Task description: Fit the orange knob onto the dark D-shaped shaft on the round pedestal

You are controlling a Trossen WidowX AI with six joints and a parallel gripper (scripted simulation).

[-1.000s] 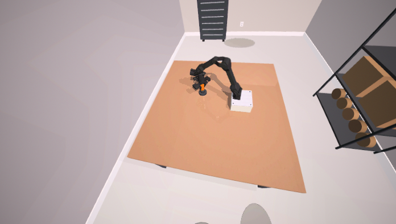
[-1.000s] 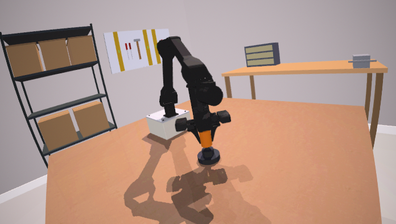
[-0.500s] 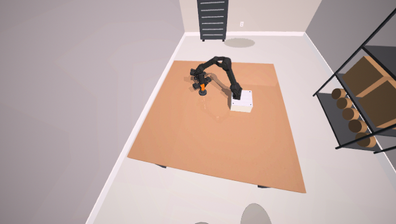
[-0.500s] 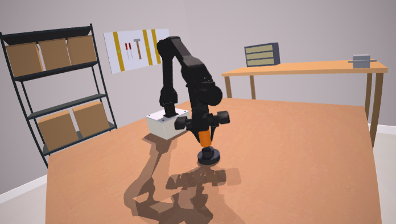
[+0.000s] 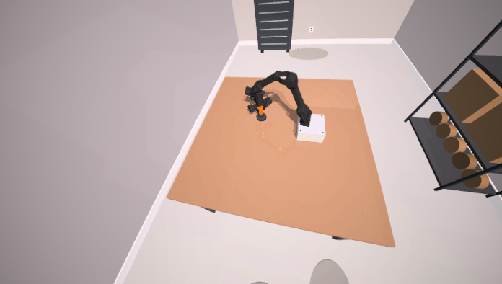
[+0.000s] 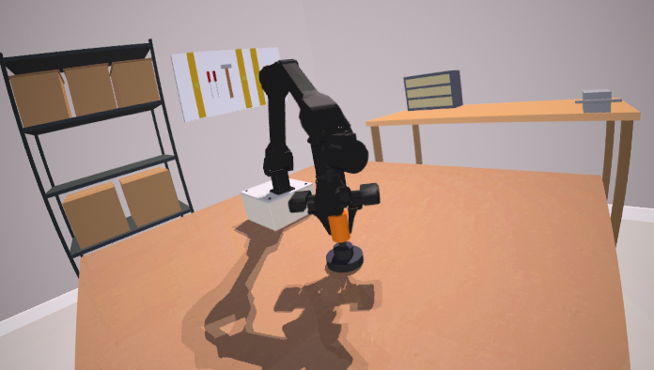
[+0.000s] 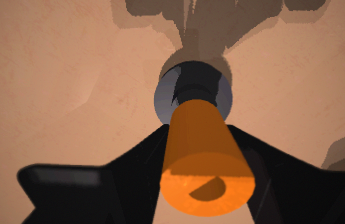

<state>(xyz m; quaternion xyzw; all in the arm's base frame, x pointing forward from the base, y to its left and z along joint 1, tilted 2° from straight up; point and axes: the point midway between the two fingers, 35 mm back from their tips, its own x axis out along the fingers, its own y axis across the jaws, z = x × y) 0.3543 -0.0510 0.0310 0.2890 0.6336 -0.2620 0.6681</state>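
Observation:
The orange knob (image 5: 260, 111) (image 6: 339, 223) (image 7: 201, 137) is a tall cylinder, held roughly upright. My gripper (image 6: 340, 231) (image 7: 196, 129) is shut on it, with one finger on each side. A dark D-shaped hole (image 7: 209, 189) shows in the knob's near end in the wrist view. The dark round pedestal (image 5: 261, 117) (image 6: 344, 262) (image 7: 225, 95) stands on the table directly below the knob. The knob's lower end is above the pedestal's disc, at the top of the dark upright part (image 6: 343, 249). Whether the shaft's tip is inside the knob is hidden.
The arm's white base box (image 5: 311, 134) (image 6: 270, 208) stands on the wooden table (image 5: 288, 187) (image 6: 482, 273), to one side of the pedestal. A shelf rack (image 6: 91, 127), a workbench (image 6: 506, 111) and a drawer cabinet (image 5: 274, 25) stand away from the table.

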